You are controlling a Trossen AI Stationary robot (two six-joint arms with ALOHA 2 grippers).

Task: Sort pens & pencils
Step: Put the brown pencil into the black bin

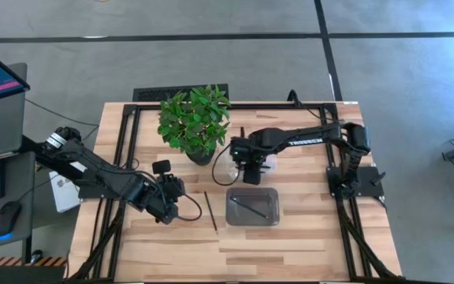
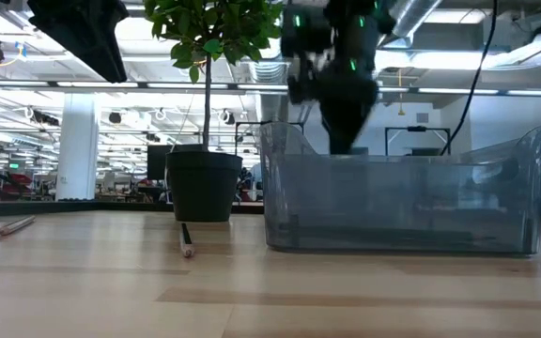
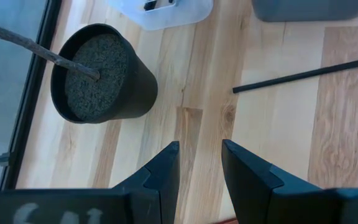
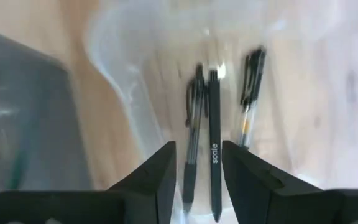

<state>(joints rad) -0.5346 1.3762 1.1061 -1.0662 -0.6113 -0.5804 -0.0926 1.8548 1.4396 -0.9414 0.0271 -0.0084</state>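
Over the clear plastic tray [image 4: 166,81] beside the black plant pot [image 1: 201,154], the right tool [image 1: 251,167] hangs with fingers apart and empty; three black clip pens [image 4: 215,149] lie side by side in that tray, directly under the gap. Judged step: release finished, withdrawal due; best done by rising straight up so the fingers clear the tray wall without nudging it. One thin dark pencil [image 1: 251,207] lies slantwise in the grey translucent plastic bin [image 1: 273,219]; another long dark pencil [image 1: 210,211] lies loose on the pale wooden worktop [image 1: 306,244], between bin and left tool [image 3: 199,177]. Left tool: well above the worktop, fingers apart, empty, pointed toward pot and loose pencil.
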